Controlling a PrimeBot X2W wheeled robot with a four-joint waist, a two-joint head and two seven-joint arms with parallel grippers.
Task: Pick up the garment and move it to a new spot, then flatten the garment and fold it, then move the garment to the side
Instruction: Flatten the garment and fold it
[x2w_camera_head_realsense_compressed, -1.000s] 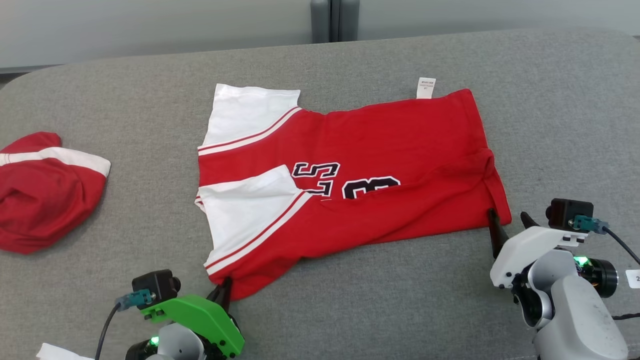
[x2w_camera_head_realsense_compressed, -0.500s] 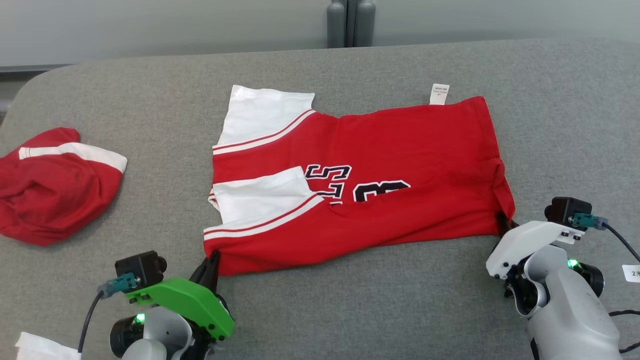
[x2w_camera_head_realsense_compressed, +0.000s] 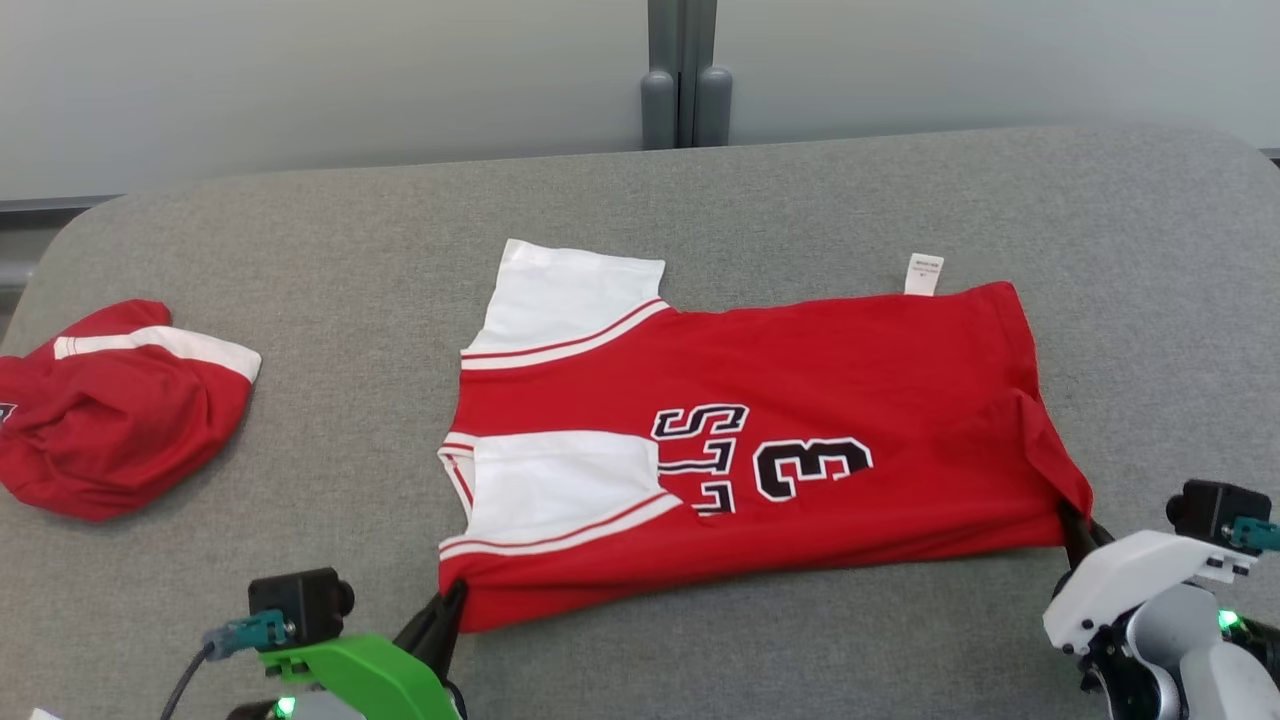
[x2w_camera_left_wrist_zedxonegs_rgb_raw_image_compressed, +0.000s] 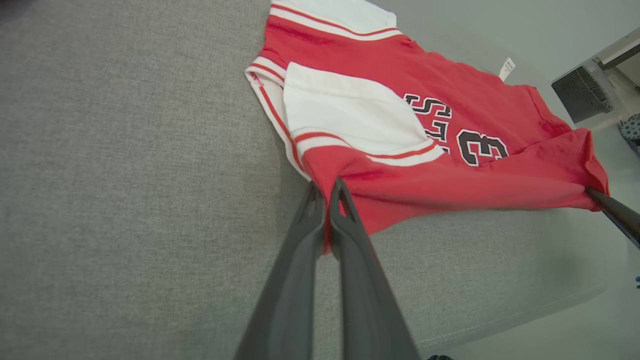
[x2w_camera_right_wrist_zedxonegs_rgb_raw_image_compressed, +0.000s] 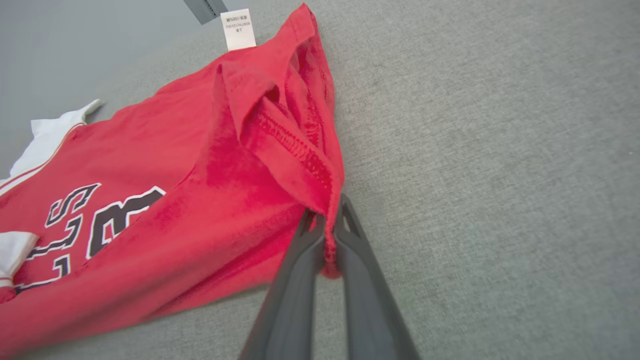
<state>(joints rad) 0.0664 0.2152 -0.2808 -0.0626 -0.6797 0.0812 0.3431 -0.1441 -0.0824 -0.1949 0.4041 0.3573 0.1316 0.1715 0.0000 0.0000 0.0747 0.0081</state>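
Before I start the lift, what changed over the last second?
The right gripper closed on the near right hem corner of the jersey; its near edge now runs straighter. The left gripper kept its pinch on the near left corner. The other red garment stayed put.

I read this as a lab or test room, not a home — the desk (x2w_camera_head_realsense_compressed: 900, 190) I work over is wrapped in plain grey fabric with rounded corners, and behind it stand bare pale wall panels (x2w_camera_head_realsense_compressed: 300, 90) joined by a grey upright post (x2w_camera_head_realsense_compressed: 685, 90).
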